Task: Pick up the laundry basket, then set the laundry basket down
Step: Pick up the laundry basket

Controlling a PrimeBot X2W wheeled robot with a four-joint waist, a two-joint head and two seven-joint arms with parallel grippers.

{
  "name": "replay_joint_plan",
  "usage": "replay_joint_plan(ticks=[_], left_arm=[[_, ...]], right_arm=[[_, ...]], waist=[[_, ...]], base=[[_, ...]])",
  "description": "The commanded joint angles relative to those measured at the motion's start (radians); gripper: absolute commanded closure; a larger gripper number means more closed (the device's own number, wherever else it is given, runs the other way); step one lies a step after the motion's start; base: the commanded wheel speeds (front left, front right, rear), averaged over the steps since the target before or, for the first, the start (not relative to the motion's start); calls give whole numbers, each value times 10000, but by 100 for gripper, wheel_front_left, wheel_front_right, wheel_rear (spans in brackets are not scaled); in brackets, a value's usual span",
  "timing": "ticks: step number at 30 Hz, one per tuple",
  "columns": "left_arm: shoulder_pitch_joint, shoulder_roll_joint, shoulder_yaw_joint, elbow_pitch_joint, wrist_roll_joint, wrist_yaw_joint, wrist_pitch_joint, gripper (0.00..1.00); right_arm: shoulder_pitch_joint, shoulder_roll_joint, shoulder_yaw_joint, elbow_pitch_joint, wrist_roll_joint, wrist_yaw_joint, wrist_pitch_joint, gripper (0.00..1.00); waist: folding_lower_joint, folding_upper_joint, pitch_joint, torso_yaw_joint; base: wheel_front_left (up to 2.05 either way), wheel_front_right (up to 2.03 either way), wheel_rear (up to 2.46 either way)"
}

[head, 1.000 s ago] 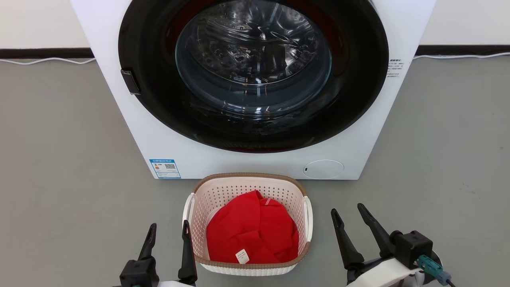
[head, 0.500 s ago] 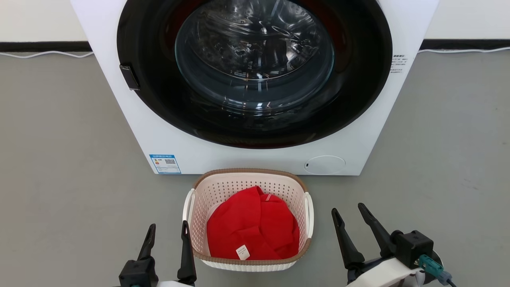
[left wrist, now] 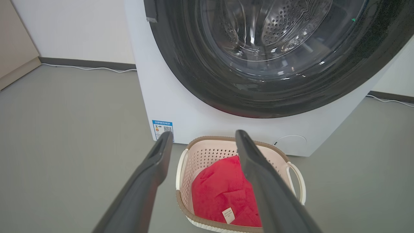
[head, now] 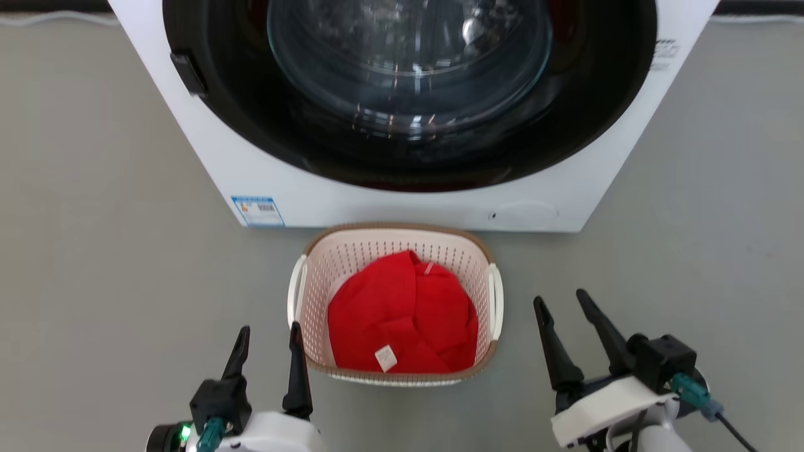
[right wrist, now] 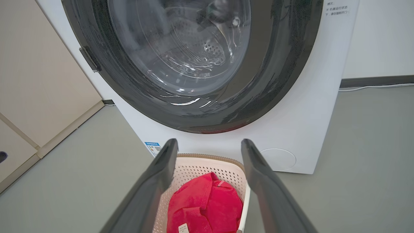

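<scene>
Grey floor (head: 94,251) before a white washing machine (head: 282,182) bears the laundry basket (head: 389,248), red cloth (head: 402,314) inside; left gripper (head: 270,328) and right gripper (head: 559,297) flank it, both spread wide, holding nothing.

Pretty plain grey floor (head: 94,251), big white washer (head: 402,210) with a dark glass door, white wall (left wrist: 81,29) behind, dark baseboard (left wrist: 87,62) with a white cable (left wrist: 97,68) along it, beige panel (right wrist: 38,81) off to the side.
</scene>
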Motion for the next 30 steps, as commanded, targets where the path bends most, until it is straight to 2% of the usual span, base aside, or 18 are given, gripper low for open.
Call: replay_joint_plan(ticks=[1,5,20,30], left_arm=[[-550,-53,242,-41,-23,-73,-103,0],[-1171,-53,164,431,142,-136,-103,0],[-4252,-53,18,2541,-546,-602,-103,0],[-5541,-53,-457,3739,-1066,-726,-103,0]], right_arm=[[-412,11,109,-114,-92,71,-141,0],[-810,11,-110,67,-298,71,-141,0],[-2797,11,-1109,758,-1269,71,-141,0],[-3642,11,-1772,1261,-1837,71,-141,0]], waist=[[0,0,504,107],[0,0,1237,237],[0,0,4143,869],[0,0,5254,1333]], base=[[0,0,0],[0,0,0],[0,0,0],[0,0,0]])
